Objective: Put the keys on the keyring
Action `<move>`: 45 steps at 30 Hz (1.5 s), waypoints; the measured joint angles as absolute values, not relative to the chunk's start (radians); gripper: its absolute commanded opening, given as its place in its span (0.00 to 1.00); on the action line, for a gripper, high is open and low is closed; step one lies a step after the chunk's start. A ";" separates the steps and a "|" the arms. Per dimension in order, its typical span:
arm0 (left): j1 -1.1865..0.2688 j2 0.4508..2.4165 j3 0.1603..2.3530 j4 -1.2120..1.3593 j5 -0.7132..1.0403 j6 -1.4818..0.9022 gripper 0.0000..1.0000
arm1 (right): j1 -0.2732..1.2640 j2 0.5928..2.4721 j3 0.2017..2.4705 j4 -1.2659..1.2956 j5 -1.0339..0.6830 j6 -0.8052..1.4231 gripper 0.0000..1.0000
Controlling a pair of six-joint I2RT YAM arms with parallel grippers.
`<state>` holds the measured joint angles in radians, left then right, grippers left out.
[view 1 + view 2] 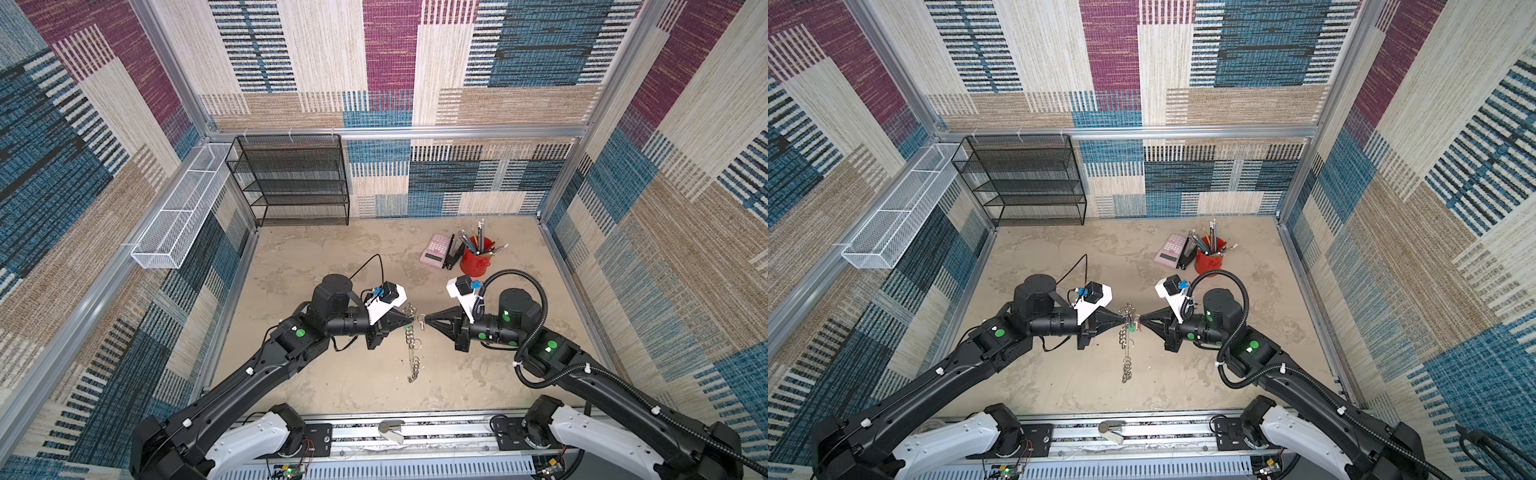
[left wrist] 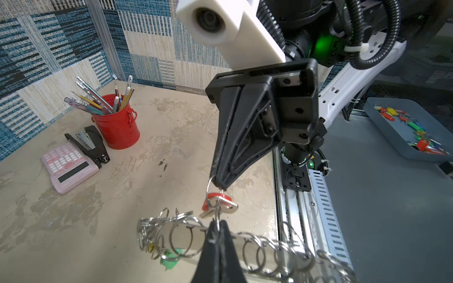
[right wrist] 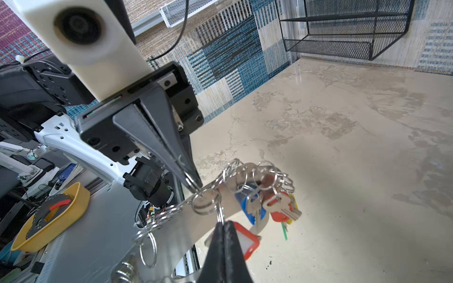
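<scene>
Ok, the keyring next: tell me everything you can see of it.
The keyring is a flat grey bendy band edged with many silver metal split rings. It hangs in the air over the table, held up by the shut left gripper pinching one ring. Keys with blue, red and yellow tags dangle from it.

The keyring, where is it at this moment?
In both top views the keyring hangs at mid-table, pinched by the left tool; the right tool, holding a red-tagged key, faces it from the right.
</scene>
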<state>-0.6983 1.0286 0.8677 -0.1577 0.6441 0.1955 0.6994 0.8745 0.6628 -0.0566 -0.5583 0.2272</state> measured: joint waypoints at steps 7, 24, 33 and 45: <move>-0.702 1.029 0.868 -0.158 0.628 0.183 0.00 | 0.707 0.883 0.673 -0.067 -0.573 0.224 0.00; -0.715 1.032 0.868 -0.162 0.627 0.184 0.00 | 0.719 0.907 0.702 -0.052 -0.584 0.225 0.00; -0.722 1.031 0.871 -0.171 0.587 0.188 0.00 | 0.722 0.902 0.703 -0.050 -0.578 0.228 0.00; -0.722 1.008 0.871 -0.199 0.476 0.202 0.00 | 0.725 0.896 0.698 -0.043 -0.573 0.232 0.00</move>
<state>-0.7219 1.0080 0.8711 -0.1993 0.4755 0.2016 0.7254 0.8955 0.6983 -0.0433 -0.5728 0.2321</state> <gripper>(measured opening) 0.048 0.051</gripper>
